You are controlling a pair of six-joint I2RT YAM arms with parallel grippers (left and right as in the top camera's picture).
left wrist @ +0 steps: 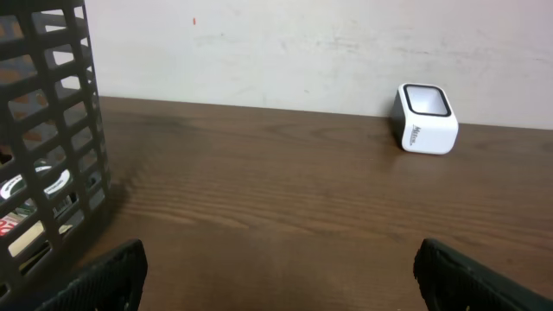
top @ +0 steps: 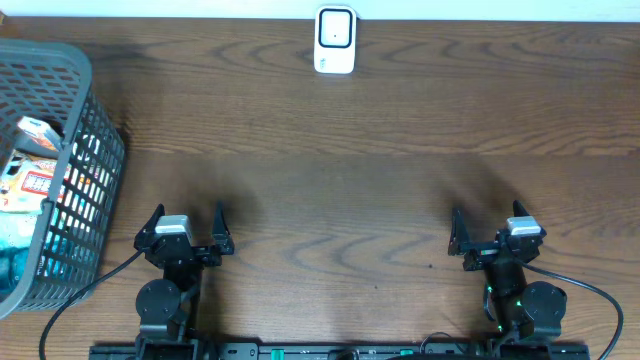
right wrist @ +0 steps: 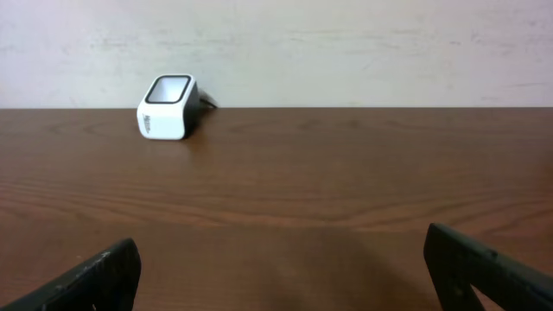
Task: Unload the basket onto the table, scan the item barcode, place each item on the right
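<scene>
left end effector (top: 188,213), right end effector (top: 486,214): both spread; scanner (top: 334,40) well ahead.

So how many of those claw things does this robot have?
2. The left gripper is at the table's near edge, beside the gray mesh basket. The right gripper is at the near edge on the opposite side. Both are open and empty; none appears hidden.

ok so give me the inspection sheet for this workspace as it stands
surface: dark brown wood-grain table
job's things: white box-shaped barcode scanner at the far edge; colourful packaged items inside the grey plastic mesh basket, far left
clutter: nothing seen
grippers: left tool open, holding nothing; right tool open, holding nothing
cables: black cables trailing at the near edge, both sides
surroundings: pale plain wall behind the table
</scene>
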